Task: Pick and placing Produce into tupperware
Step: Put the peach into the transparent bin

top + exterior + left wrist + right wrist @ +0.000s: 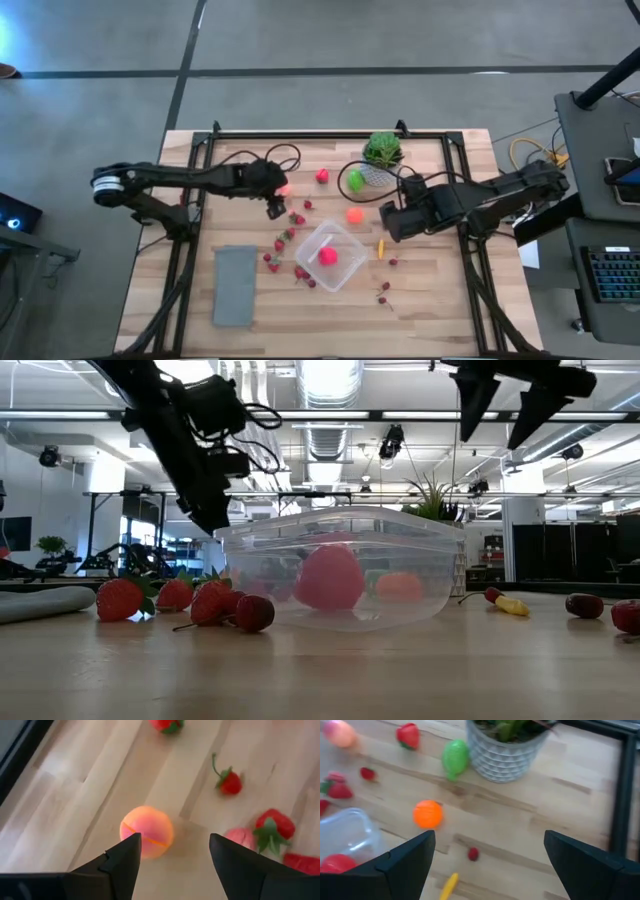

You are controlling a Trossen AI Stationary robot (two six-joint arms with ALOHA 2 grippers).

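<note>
Above the table's left half, the left gripper (172,865) is held part open and empty over a peach-coloured fruit (147,831), while the tupperware (330,256), holding a pink piece (328,256), sits at centre.

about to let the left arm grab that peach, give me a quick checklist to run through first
1. Left gripper fingers open: ok, a part-open gap shows in the left wrist view.
2. Peach between the fingers: not ok, it lies off centre, close to one finger.
3. Peach free of neighbours: ok, the nearest strawberry lies apart from it.
4. Tupperware ready to receive: ok, no lid on it, one pink piece inside, room left.
5. Right gripper out of the way: ok, open, on the other side of the tupperware by the potted plant.
6. Height of the fingers above the table: well clear of it.
</note>
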